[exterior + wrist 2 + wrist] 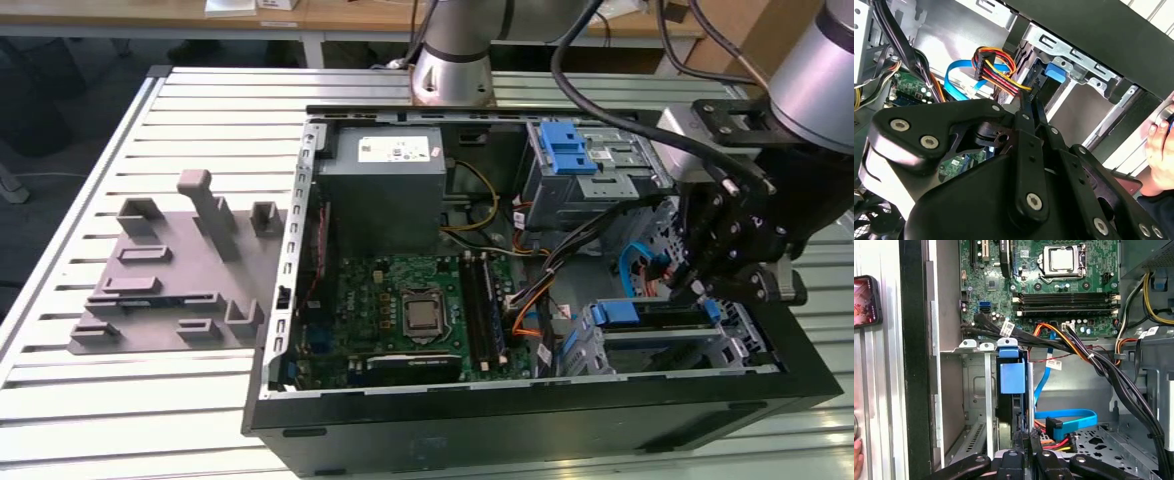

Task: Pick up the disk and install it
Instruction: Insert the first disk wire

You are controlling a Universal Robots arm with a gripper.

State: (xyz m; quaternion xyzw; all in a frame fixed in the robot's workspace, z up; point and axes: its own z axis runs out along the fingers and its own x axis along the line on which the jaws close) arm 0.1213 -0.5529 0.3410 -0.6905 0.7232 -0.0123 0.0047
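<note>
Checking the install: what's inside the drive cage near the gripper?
The disk stands on edge in the drive cage, its blue carrier tab showing; the slot beside it looks empty. The cage walls cover the disk's label.

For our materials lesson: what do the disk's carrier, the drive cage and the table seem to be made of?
Disk carrier: probably plastic, matte uniform blue. Drive cage: likely sheet metal, dull grey with stamped tabs. Table: seemingly aluminium, pale slatted ribs with soft sheen.
</note>
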